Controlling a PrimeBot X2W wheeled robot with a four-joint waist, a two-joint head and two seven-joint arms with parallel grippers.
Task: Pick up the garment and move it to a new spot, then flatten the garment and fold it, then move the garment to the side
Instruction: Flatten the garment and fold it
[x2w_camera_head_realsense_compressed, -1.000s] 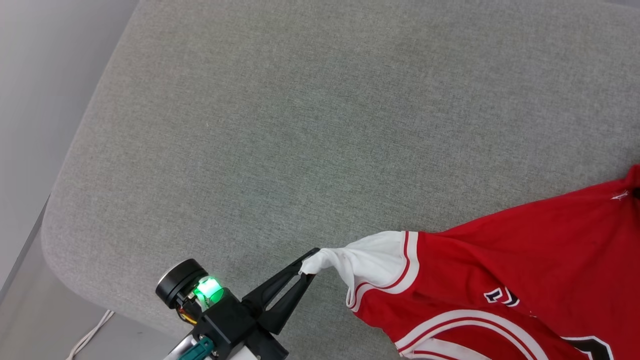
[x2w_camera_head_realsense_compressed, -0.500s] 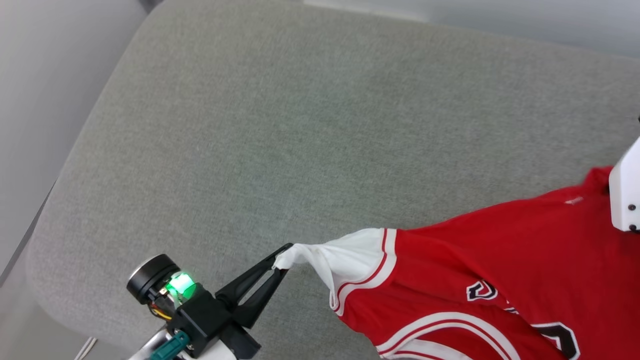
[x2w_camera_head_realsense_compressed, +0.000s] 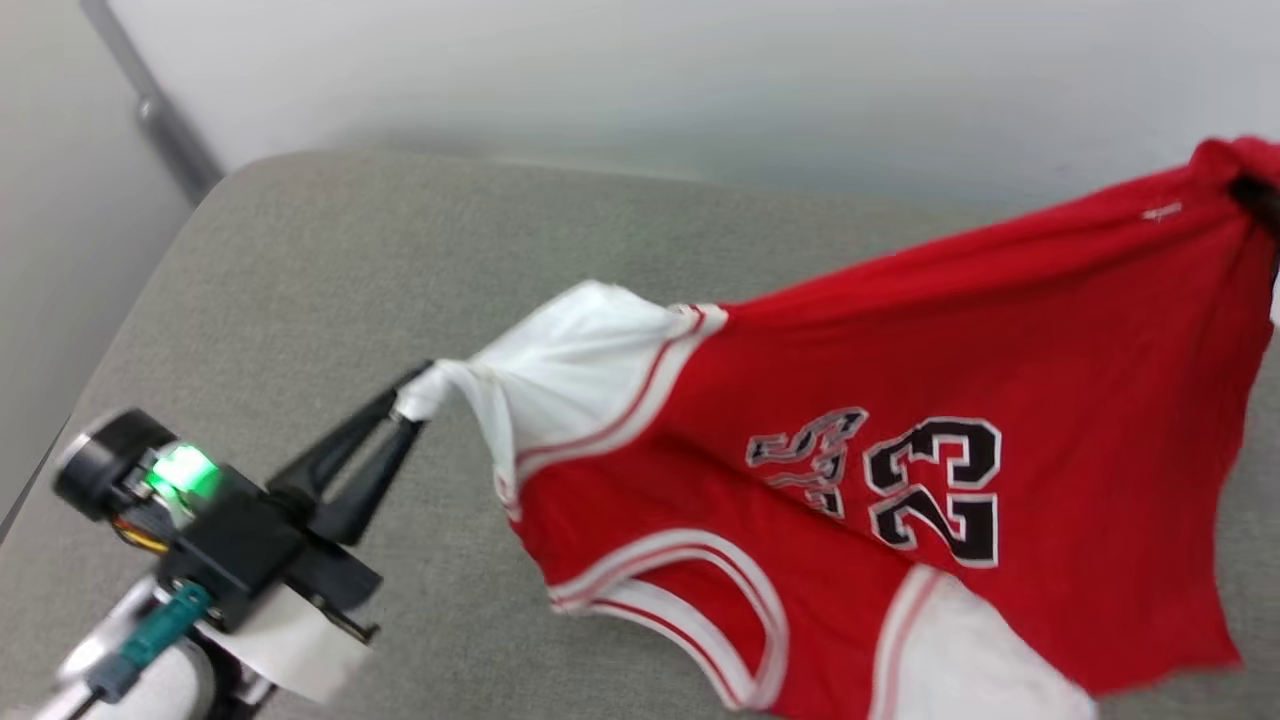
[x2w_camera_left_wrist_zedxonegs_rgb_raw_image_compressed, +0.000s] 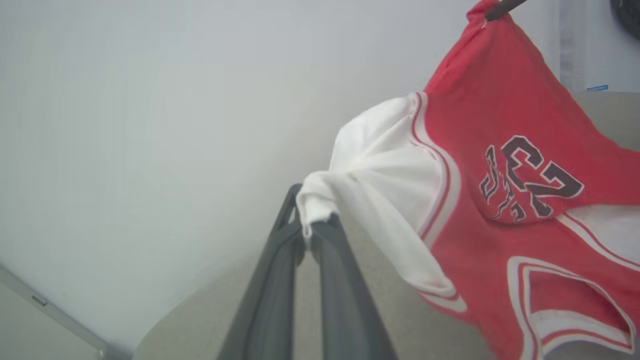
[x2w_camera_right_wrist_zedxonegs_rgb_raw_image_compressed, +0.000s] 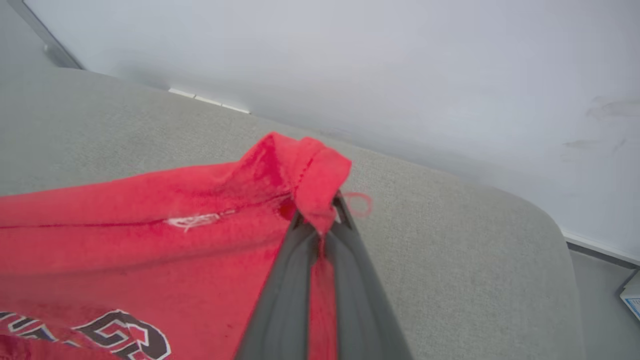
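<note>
- Over the grey cushion (x2w_camera_head_realsense_compressed: 300, 300), hoisted the red "23" jersey (x2w_camera_head_realsense_compressed: 850, 400) up from lying on it a second earlier.
- Pinched its white sleeve (x2w_camera_head_realsense_compressed: 560, 370) tight with left gripper (x2w_camera_head_realsense_compressed: 410, 405).
- Clamped right gripper (x2w_camera_right_wrist_zedxonegs_rgb_raw_image_compressed: 322, 220) closed on red hem corner (x2w_camera_right_wrist_zedxonegs_rgb_raw_image_compressed: 310, 165).

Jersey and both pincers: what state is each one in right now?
jersey, lifted and stretched between the two pincers, "23" side towards the head view; cannot tell whether its lower edge touches the cushion
left pincer, shut on the bunched tip of the white sleeve
right pincer, shut on a folded red corner of the jersey
</note>
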